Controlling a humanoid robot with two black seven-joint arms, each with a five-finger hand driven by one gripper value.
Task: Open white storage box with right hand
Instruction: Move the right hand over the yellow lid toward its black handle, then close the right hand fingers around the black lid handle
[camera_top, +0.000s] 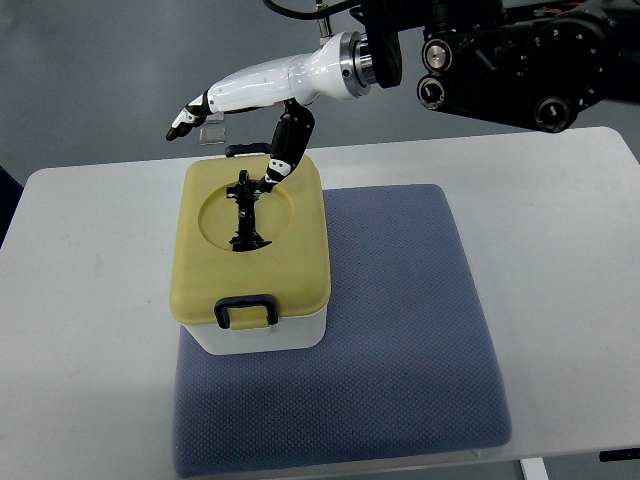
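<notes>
The white storage box (262, 338) stands on the left part of a blue-grey mat (400, 330). Its yellow lid (300, 250) is down, with a black folding handle (245, 212) lying in a round recess. A dark blue latch (247, 312) sits on the near edge, and another at the far edge. My right hand (230, 140) reaches in from the upper right above the box's far side. Its fingers (190, 112) stretch out to the left past the lid, holding nothing. The thumb (284, 150) points down, its tip at the lid near the handle's far end.
The mat lies on a white table (90, 330) whose far edge runs just behind the box. Dark arm machinery (520, 70) hangs over the table's far right corner. Grey floor shows beyond the table.
</notes>
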